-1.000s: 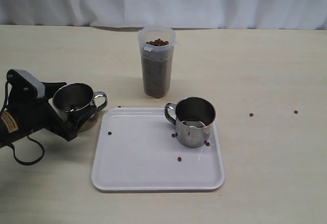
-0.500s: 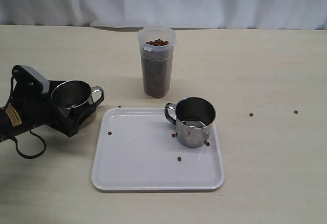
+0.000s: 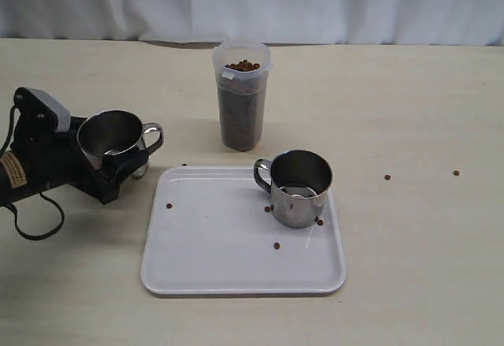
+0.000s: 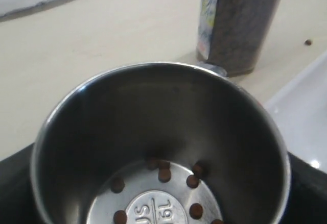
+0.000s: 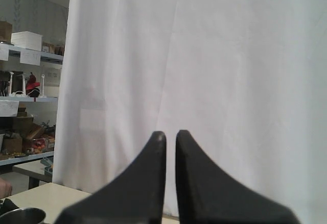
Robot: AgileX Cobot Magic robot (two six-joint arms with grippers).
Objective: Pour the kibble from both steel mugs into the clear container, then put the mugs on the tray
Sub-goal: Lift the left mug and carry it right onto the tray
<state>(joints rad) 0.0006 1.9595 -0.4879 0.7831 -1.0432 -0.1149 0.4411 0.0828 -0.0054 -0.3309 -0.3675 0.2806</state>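
exterior, left mug (image 3: 110,135): off the tray (image 3: 236,271), held just above the table (image 3: 417,275) beside the tray's far left corner.
exterior, left gripper (image 3: 118,165): its fingers stand on either side of the mug wall. They hold it.
exterior, pointing: the mouth faces up and the axis is about upright. The handle (image 3: 153,137) points toward the tray and the clear container (image 3: 242,113).
exterior, tray mug (image 3: 298,192): upright on the tray's far right part, with its handle turned toward the left mug.
exterior, clear container: upright just beyond the tray, long axis vertical, with kibble (image 3: 242,66) to a little below the rim.
exterior, risk: carried low, the mug's base could catch the tray's raised rim. Set on a loose pellet (image 3: 276,245), it could rock.
left wrist, left mug (image 4: 153,132): a few pellets (image 4: 164,175) lie on its floor.
left wrist, fingers (image 4: 13,183): dark at both sides of the mug; they hold it.
left wrist, risk: those pellets would reach the tray unpoured. The container looks nearly full, so another pour could spill. Smooth round steel may twist in a loose hold.
right wrist, right gripper (image 5: 170,147): its fingers are together with nothing between them, raised and facing a white curtain (image 5: 214,55).
right wrist, risk: little from this arm where it is.
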